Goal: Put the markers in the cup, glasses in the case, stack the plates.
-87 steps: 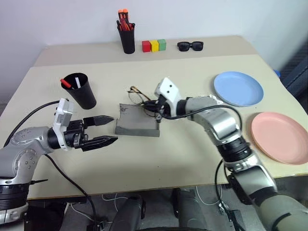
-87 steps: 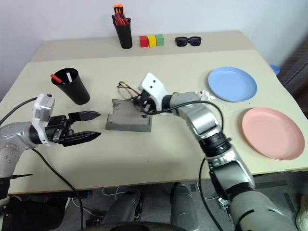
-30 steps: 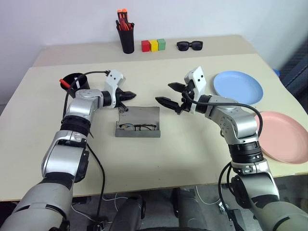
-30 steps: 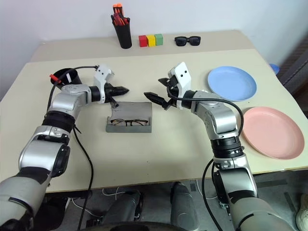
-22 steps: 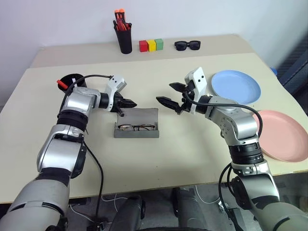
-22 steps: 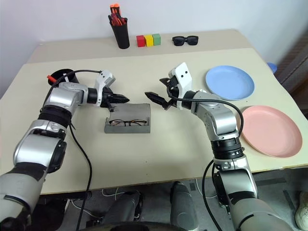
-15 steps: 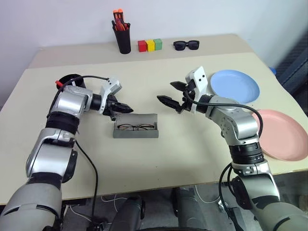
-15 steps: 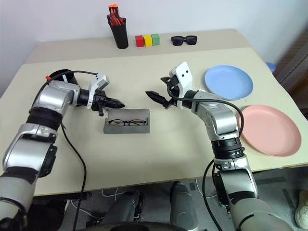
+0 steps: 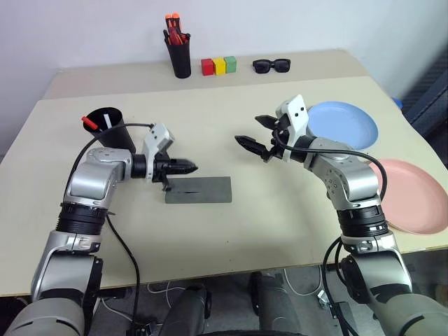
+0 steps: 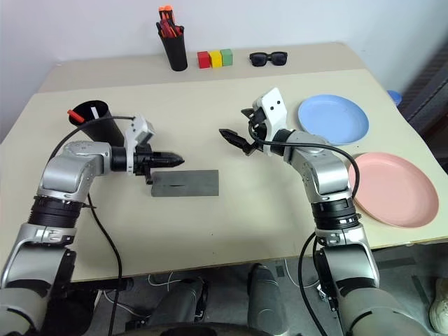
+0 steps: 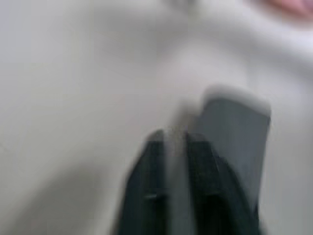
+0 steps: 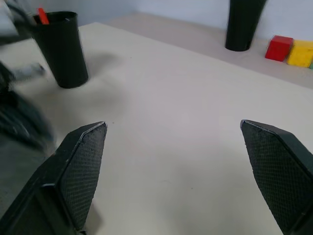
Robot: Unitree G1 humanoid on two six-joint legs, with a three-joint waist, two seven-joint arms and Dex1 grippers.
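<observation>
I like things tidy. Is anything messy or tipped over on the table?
Nothing stands out. The grey case lies flat and shut, the cup stands upright with the markers in it, and both plates lie flat, side by side.

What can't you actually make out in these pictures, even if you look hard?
- Inside the grey case: its lid lies shut, so any contents are hidden in both eye views.
- The left gripper: the left wrist view is blurred, so its fingers' spacing is unclear.
- The pink plate: its far side is cut off by the left eye view's edge.
- The markers in the black cup: the cup's wall hides all but their tips.
</observation>
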